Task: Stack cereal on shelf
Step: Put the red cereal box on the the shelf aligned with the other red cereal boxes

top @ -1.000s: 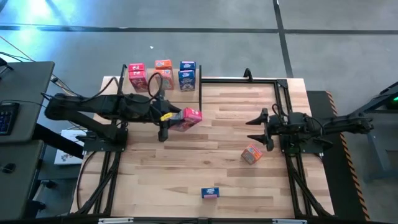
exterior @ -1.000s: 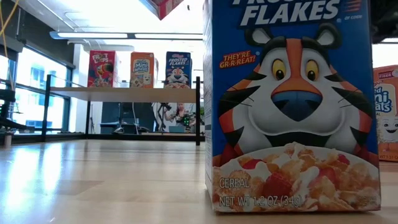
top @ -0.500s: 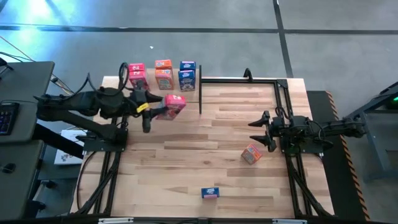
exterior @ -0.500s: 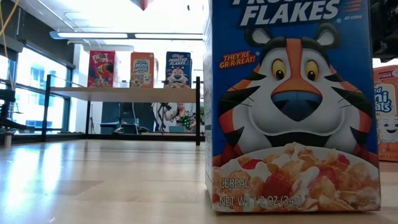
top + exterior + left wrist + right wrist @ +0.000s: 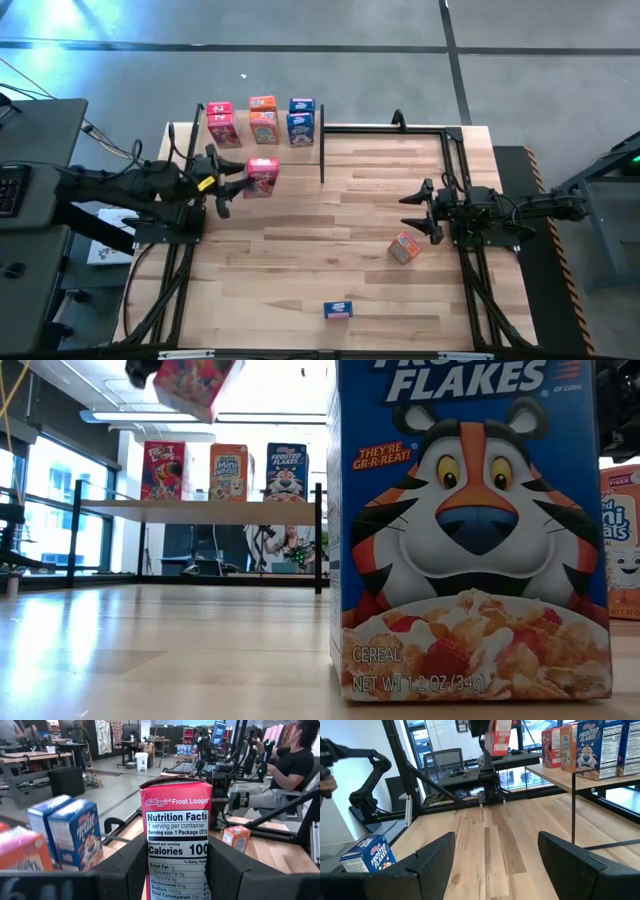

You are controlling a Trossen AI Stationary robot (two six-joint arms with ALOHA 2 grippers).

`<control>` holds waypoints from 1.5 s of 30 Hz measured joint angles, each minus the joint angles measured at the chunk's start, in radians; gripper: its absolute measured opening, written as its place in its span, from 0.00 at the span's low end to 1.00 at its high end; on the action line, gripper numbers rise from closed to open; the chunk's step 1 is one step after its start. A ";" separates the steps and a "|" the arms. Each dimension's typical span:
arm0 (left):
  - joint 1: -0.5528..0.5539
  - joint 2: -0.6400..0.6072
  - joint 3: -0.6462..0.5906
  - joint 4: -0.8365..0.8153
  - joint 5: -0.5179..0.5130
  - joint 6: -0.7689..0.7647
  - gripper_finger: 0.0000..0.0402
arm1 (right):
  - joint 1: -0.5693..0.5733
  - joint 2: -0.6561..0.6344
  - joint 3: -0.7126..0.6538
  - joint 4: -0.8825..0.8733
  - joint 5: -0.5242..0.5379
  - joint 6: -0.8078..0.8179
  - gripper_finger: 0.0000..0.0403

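Note:
My left gripper, over the table's left part just in front of the shelf, is shut on a pink-red cereal box, which also shows in the low view as the pink box. Several pink, orange and blue cereal boxes stand on their bases on the shelf board. An orange box and a blue box rest on the tabletop. My right gripper hangs open at the table's right, near the orange box, with nothing between its fingers. My left gripper pinches the pink box between its two fingers, one on each broad face, with the narrow nutrition panel facing the wrist camera. The fingers come level from the table's left side. The box stands nearly upright, lifted clear of the table.
A thin black shelf post stands right of the held box. The blue Frosted Flakes box stands close to the low camera near the table's front edge. A person sits beyond the table's right side. Bare planks lie mid-table.
My left gripper has drawn back toward the table's left edge and the shelf, sinking somewhat, still shut on the pink box. The box has come from a slant to nearly upright and stays clear of the table.

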 joint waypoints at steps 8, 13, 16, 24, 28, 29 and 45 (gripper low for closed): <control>0.000 -0.105 -0.193 0.123 0.001 0.002 0.39 | 0.000 0.000 0.000 0.000 0.004 -0.002 0.69; 0.000 -0.128 -0.273 0.158 0.001 -0.021 0.39 | 0.000 0.000 0.000 0.000 0.004 -0.002 0.69; 0.000 -0.127 -0.307 0.162 0.003 -0.027 0.39 | 0.000 0.000 0.000 0.000 0.004 -0.002 0.69; 0.000 -0.126 -0.430 0.322 0.006 -0.053 0.39 | 0.000 0.001 0.000 -0.001 0.004 -0.002 0.69; 0.000 -0.126 -0.507 0.437 0.019 -0.052 0.39 | 0.000 0.001 0.000 -0.001 0.004 -0.002 0.69; 0.000 -0.126 -0.523 0.459 0.025 -0.052 0.39 | 0.000 0.001 0.000 -0.001 0.004 -0.002 0.69; 0.000 -0.074 -0.596 0.539 0.032 -0.037 0.39 | 0.000 0.001 0.000 -0.001 0.003 -0.002 0.69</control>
